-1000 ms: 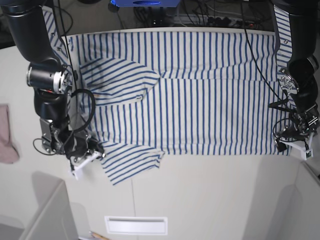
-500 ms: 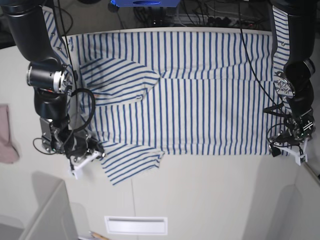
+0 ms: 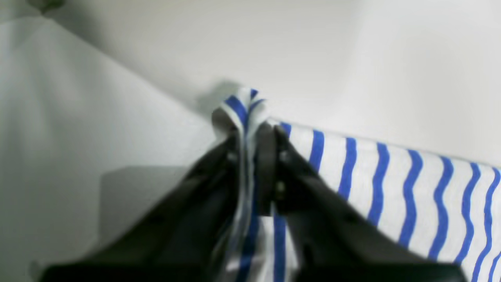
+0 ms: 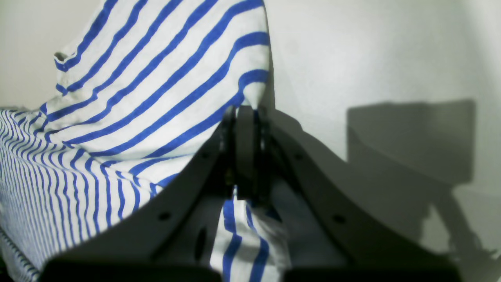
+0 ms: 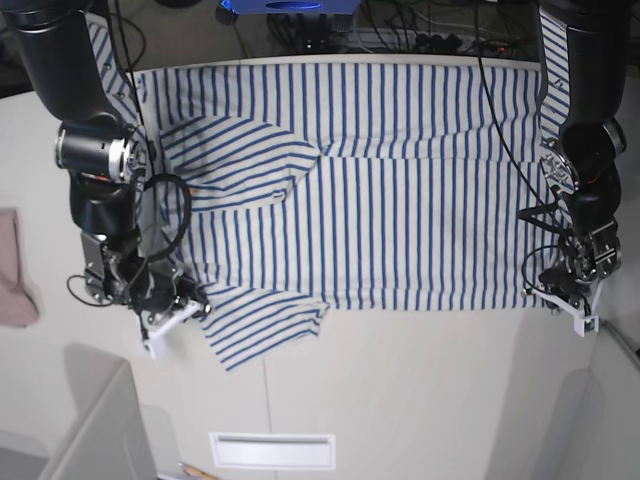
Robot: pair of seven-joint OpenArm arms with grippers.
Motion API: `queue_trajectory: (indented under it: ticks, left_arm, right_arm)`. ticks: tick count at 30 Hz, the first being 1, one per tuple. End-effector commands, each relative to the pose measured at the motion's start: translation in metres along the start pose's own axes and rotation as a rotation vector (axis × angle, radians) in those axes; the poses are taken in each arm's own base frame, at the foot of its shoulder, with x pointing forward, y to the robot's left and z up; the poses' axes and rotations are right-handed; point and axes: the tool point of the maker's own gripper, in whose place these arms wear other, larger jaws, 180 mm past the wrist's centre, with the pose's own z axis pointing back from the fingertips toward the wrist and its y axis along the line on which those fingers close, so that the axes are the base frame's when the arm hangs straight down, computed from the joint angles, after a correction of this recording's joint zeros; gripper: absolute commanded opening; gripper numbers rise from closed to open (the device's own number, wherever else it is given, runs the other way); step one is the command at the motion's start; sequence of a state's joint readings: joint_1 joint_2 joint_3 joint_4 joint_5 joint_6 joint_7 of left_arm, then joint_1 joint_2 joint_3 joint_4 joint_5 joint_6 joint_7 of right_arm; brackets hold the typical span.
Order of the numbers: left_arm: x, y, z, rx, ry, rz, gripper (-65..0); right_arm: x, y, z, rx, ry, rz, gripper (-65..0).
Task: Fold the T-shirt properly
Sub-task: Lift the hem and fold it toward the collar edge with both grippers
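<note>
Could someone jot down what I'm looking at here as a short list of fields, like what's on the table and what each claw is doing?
Main item: T-shirt, white with blue stripes, spread flat on the table
Left gripper: shut, pinching a bunched corner of the shirt
Right gripper: shut on the shirt's edge near the sleeve
Also present: pinkish cloth at the table's edge

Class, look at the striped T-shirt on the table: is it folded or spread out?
Mostly spread. The T-shirt lies flat across the table; only one side, with its sleeve, is folded inward over the body.
</note>
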State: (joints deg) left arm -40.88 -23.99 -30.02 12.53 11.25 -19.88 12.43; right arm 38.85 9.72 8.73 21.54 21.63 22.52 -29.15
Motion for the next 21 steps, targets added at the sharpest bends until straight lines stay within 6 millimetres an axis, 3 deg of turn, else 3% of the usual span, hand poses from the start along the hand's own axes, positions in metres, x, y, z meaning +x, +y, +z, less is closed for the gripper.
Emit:
queue_trajectory:
  ticks: [1, 9, 17, 21]
  left_arm:
    - [0.013, 0.014, 0.005, 0.036, -0.009, -0.021, -65.0]
    - [0.022, 0.027, 0.016, 0.049, -0.042, -0.085, -65.0]
    - [0.052, 0.033, 0.047, 0.044, -0.122, -0.022, -65.0]
    - [0.066, 0.03, 0.058, 0.049, -0.153, -0.044, -65.0]
  right_arm:
    - [0.007, -0.009, 0.005, -0.043, -0.001, 0.026, -65.0]
    - [0.03, -0.003, 0.017, -0.044, -0.091, 0.088, -65.0]
    - [0.035, -0.001, 0.02, -0.04, -0.113, 0.101, -65.0]
    - [0.049, 0.011, 0.029, -0.001, -0.164, 0.167, -65.0]
